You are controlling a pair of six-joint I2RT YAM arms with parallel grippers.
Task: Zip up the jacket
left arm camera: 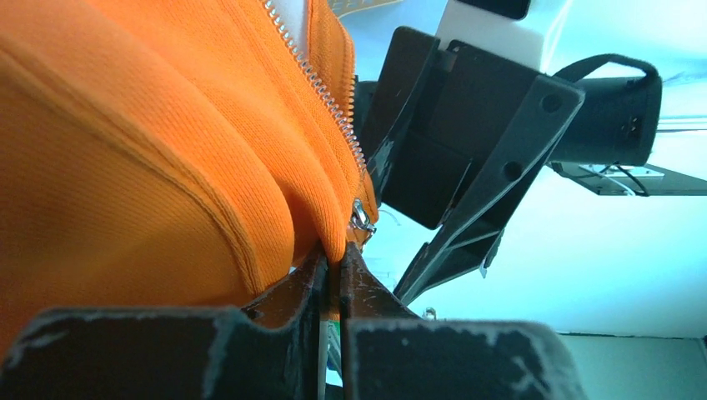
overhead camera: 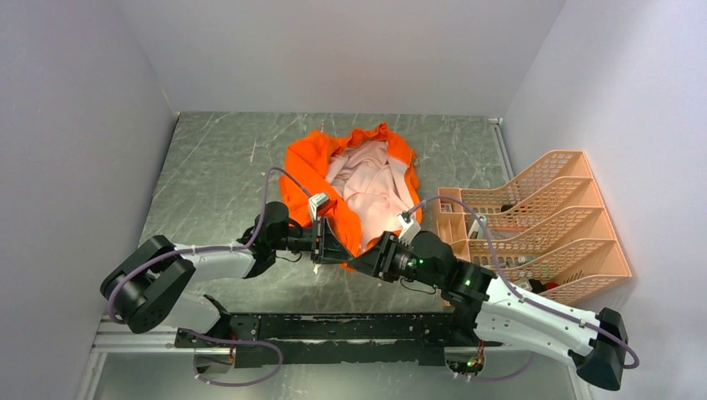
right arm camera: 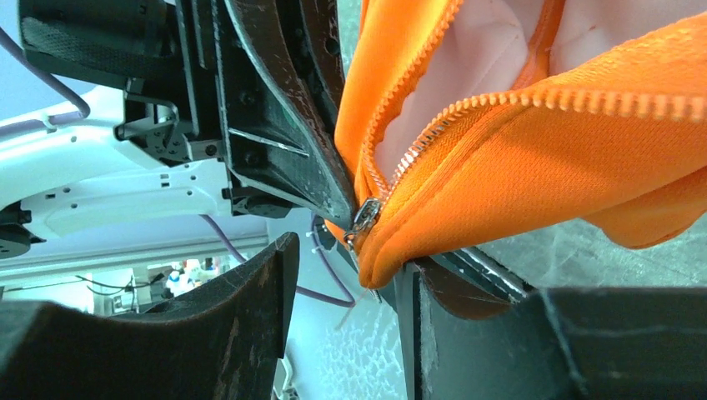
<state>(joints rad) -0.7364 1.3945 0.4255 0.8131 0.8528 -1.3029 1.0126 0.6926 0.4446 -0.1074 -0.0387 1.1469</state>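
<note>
The orange jacket lies open on the table, its pale pink lining facing up. My left gripper is shut on the jacket's near bottom hem; in the left wrist view the orange fabric is pinched between the jaws of this gripper, just below the metal zipper slider. My right gripper is open right beside it. In the right wrist view the jaws of this gripper stand apart. The jacket's corner with the slider rests against the right finger.
A peach basket rack stands at the right of the table, close to the right arm. Grey walls close in the left, back and right sides. The two grippers nearly touch each other at the jacket's near end.
</note>
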